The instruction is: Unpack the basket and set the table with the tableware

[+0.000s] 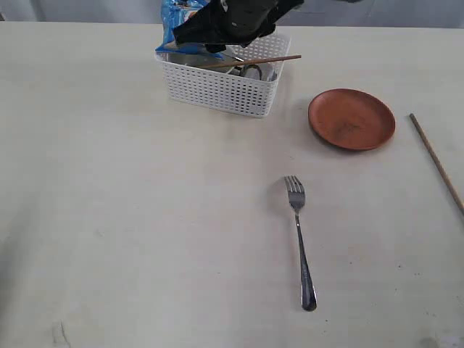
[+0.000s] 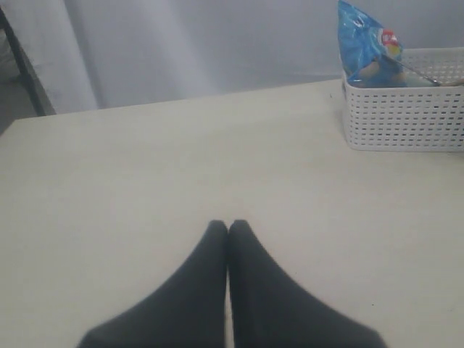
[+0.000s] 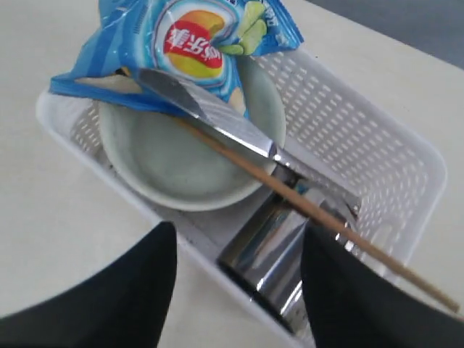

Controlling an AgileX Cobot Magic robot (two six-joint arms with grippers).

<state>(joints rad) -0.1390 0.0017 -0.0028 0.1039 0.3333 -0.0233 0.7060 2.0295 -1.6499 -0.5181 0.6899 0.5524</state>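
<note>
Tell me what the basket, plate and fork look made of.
Basket: looks like white moulded plastic, matte, with regular lattice holes. Plate: brown, slightly glossy; wood or glazed ceramic, unclear. Fork: likely polished steel, silvery with bright glints.

Between the fingers (image 3: 341, 290) of the right end effector (image 3: 238, 243), the shiny steel cup (image 3: 262, 255) is partly hidden behind one finger. Beyond it, the crinkled blue snack bag (image 3: 197, 38) covers part of the pale round bowl (image 3: 163, 163). In the exterior view the dark arm (image 1: 232, 18) hides the back rim of the white lattice plastic basket (image 1: 217, 90).
</note>
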